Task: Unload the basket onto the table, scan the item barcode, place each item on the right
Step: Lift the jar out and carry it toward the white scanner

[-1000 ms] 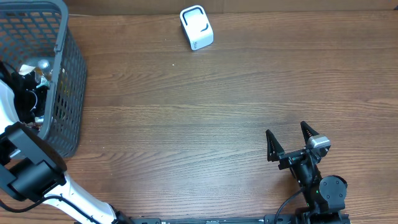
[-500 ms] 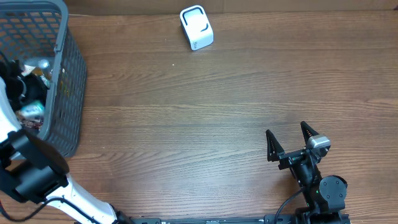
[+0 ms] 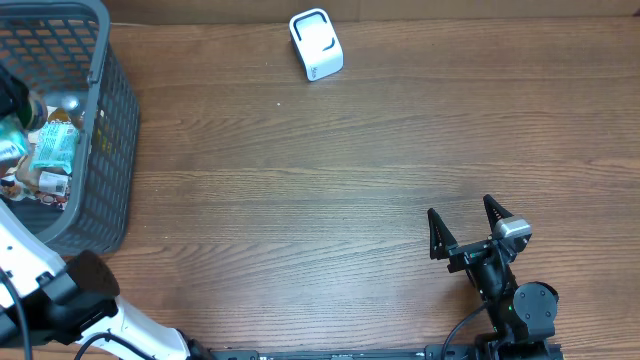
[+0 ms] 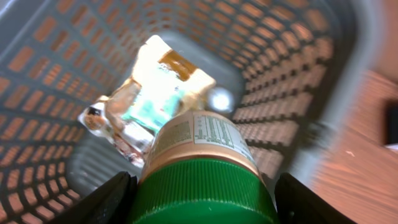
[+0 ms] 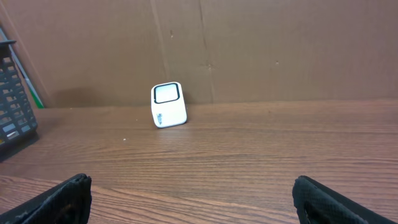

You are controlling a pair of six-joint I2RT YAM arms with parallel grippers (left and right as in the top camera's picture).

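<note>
The left gripper (image 4: 204,200) pinches a bottle (image 4: 200,146): one dark finger (image 4: 115,198) lies against each side of its green cap, and the bottle fills the whole space between them. Just under the gripper, the bottle hangs above the inside of the grey basket (image 4: 298,56). Deeper below it, on the basket floor, lie some packets (image 4: 155,93) in white, green and brown. The basket walls stand below the gripper, so I judge that the bottle is now out of the basket.

The scanner (image 3: 316,45), a small white box with a dark window, stands on the table (image 3: 350,180), well apart from the left gripper, on the far side of the table. The right gripper (image 3: 465,225) is spread wide and holds nothing. It rests low, with the scanner ahead of it and far off.

The picking seems done. What is left is to carry the bottle to the scanner and to turn the barcode toward the window.

The bottle has a ribbed green cap and a beige body. A white label with small printed text is on the side away from the gripper. No barcode shows in the wrist view.
</note>
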